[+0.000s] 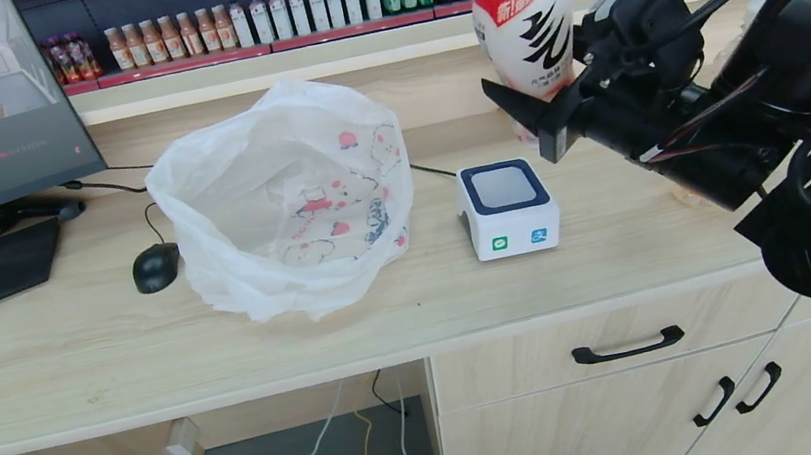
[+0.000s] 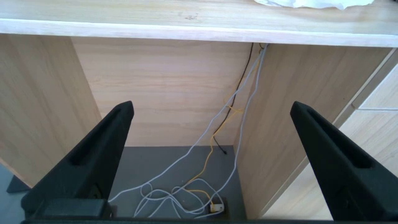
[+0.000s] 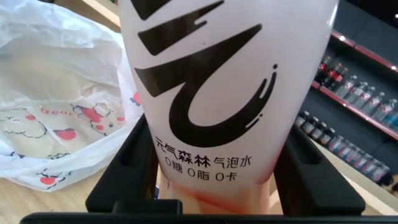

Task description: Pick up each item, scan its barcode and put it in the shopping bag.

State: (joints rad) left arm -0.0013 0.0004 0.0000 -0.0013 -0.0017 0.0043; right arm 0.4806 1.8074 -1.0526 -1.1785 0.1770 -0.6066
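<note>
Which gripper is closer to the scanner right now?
Right. The right gripper, shut on the bottle, is up just behind the scanner, to its right; the left gripper is open, out in front of the counter.

light: bright, even | shadows: faint beside shopping bag (image 1: 285, 198) | dimmer: under counter (image 1: 68, 374) | edges: head view bowed
</note>
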